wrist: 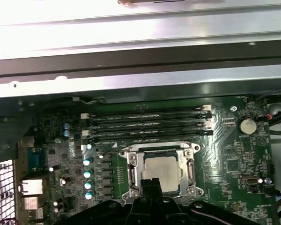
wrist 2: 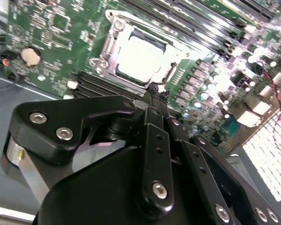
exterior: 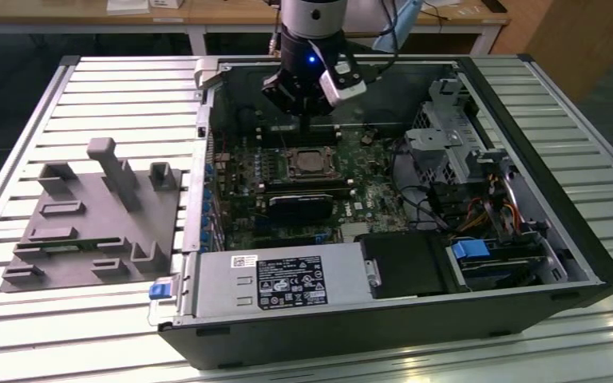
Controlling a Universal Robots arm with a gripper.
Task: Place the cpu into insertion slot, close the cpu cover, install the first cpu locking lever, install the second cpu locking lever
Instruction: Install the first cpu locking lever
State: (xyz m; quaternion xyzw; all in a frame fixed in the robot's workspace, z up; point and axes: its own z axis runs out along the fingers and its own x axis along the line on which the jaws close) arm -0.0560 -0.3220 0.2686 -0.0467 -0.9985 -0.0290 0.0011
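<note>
Pale silver square, the cpu [wrist: 161,172] sits flat in the insertion slot [wrist: 193,149] on the green motherboard [wrist: 234,159], end effector [wrist 2: 153,90] pressed together just beside it, and the exterior view takes in the grey power supply [exterior: 274,279].

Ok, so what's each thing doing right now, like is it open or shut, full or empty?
cpu: lying flat, showing through the cover's window.
cpu cover: down, framing the cpu.
gripper: fingers shut, holding nothing, tips by the cover's edge.
memory slots: look empty.
computer case: lying on its side, open.
</note>
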